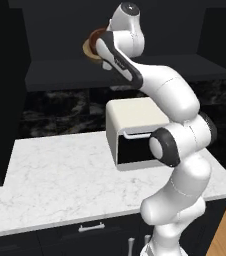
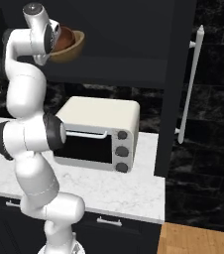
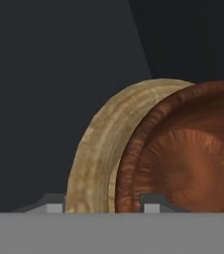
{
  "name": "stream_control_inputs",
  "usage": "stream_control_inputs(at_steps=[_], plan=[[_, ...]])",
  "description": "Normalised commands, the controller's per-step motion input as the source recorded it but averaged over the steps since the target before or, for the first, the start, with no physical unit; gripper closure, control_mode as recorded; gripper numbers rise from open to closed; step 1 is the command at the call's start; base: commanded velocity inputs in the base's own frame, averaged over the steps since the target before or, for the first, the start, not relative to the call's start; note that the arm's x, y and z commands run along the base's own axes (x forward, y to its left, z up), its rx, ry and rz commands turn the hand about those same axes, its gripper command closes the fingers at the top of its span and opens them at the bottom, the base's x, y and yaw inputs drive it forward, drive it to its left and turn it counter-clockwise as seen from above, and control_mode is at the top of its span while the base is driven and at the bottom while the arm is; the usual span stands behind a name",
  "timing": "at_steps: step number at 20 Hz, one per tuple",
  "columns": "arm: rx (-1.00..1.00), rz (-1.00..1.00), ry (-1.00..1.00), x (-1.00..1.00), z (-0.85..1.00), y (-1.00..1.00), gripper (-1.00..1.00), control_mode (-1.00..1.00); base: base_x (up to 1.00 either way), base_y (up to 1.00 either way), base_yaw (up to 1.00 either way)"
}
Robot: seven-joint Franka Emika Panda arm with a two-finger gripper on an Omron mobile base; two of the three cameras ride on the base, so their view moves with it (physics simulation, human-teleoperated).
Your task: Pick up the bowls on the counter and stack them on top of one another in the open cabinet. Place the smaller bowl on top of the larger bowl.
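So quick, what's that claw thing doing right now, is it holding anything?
Gripper: closed on the rims of both nested bowls, the tan bowl and the brown bowl inside it, held up by the cabinet.

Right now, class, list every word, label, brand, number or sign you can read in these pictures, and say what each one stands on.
None can be read. The toaster oven has three dark knobs with no legible marks. The bowls, the counter, the open cabinet and the arm carry no text.

No readable text, labels, brands, numbers or signs anywhere.
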Motion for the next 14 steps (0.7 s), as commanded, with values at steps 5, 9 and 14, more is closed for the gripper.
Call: stream_control_inputs(at_steps=[5,9,14], plan=[[0.0,0.01,-0.01,0.12,-0.12,0.0,-1.0,-1.0,0.0,0.0,0.0],[0.0,0.01,-0.12,-0.42,-0.03,0.0,-1.0,-1.0,0.0,0.0,0.0],[0.0,0.04,-0.18,-1.0,0.0,0.03,-1.0,-1.0,0.0,0.0,0.0]])
